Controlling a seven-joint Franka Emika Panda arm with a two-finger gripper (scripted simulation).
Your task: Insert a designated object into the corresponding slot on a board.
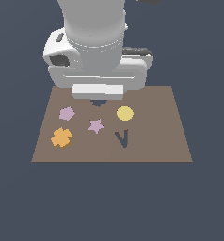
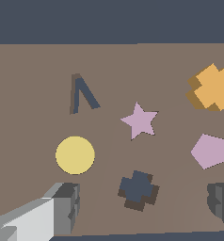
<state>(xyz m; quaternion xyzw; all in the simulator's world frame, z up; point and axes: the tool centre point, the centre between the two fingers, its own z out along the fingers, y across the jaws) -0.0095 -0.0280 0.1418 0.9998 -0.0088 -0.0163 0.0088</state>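
Observation:
The orange cross-shaped piece (image 1: 61, 137) lies flat on the brown board (image 1: 156, 141), near the corner at the exterior view's left; it also shows in the wrist view (image 2: 213, 88). The dark cross-shaped slot (image 2: 138, 189) lies between my two fingers in the wrist view. In the exterior view the slot (image 1: 99, 102) is mostly hidden under the arm's hand (image 1: 97, 91). My gripper (image 2: 142, 204) is open and empty, above the slot and apart from the orange piece. Its fingers (image 2: 62, 207) stand wide apart.
On the board lie a pink star (image 1: 96, 125) (image 2: 140, 120), a pink pentagon-shaped piece (image 1: 67, 113) (image 2: 208, 151) and a yellow disc (image 1: 124, 113) (image 2: 75, 155). A dark V-shaped cutout (image 1: 123, 138) (image 2: 83, 94) sits near the board's front edge.

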